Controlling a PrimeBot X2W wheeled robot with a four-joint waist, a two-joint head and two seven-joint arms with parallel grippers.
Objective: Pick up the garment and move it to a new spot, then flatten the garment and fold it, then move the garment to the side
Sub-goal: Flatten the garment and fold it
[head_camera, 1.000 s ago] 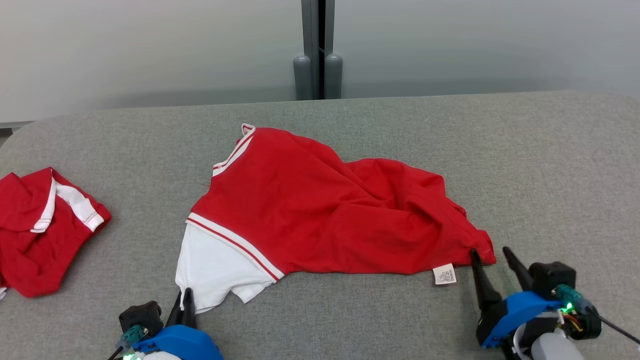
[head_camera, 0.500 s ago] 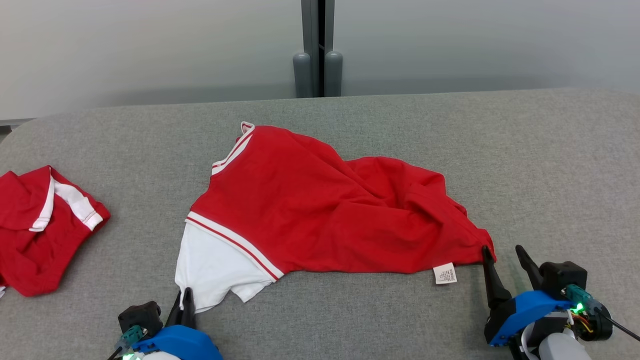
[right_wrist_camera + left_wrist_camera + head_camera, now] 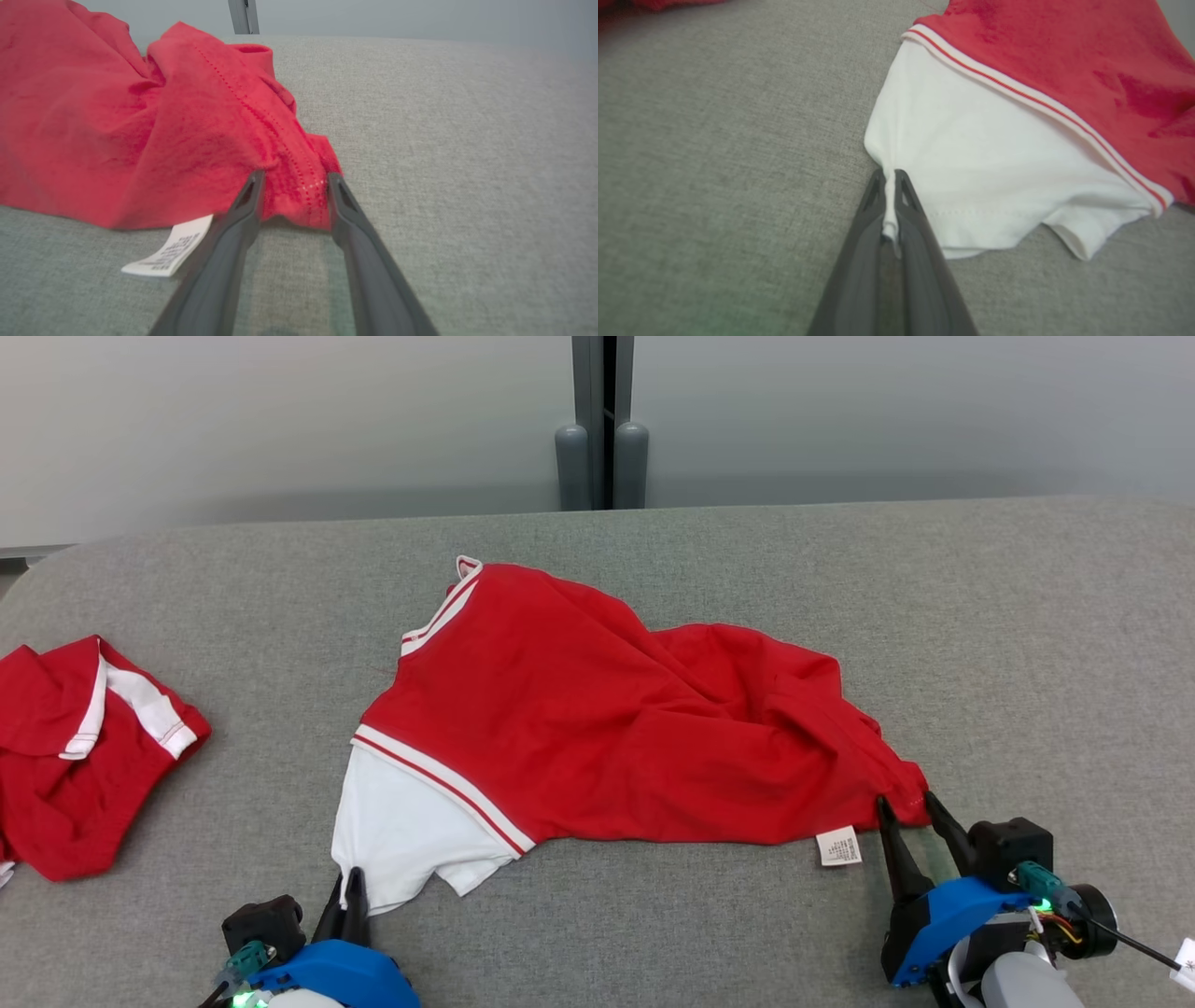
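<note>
The garment [image 3: 607, 728] is a red shirt with a white striped sleeve, lying crumpled across the middle of the grey table [image 3: 1027, 644]. My left gripper [image 3: 347, 887] is at the lower left, shut on the tip of the white sleeve; the left wrist view shows the white cloth [image 3: 994, 154] pinched between the fingers of that gripper [image 3: 889, 179]. My right gripper [image 3: 906, 799] is at the lower right, open, its fingers standing on either side of the red hem corner. In the right wrist view the gripper [image 3: 295, 175] straddles that corner of the garment [image 3: 140, 130].
A second red garment [image 3: 75, 756] with white trim lies bunched at the table's left edge. A white care label [image 3: 837, 847] sticks out of the hem beside my right gripper. Two grey posts [image 3: 602, 448] stand behind the table's far edge.
My right gripper has moved left onto the hem corner and its fingers have narrowed around it. The left gripper keeps its grip. The camera has shifted slightly.
</note>
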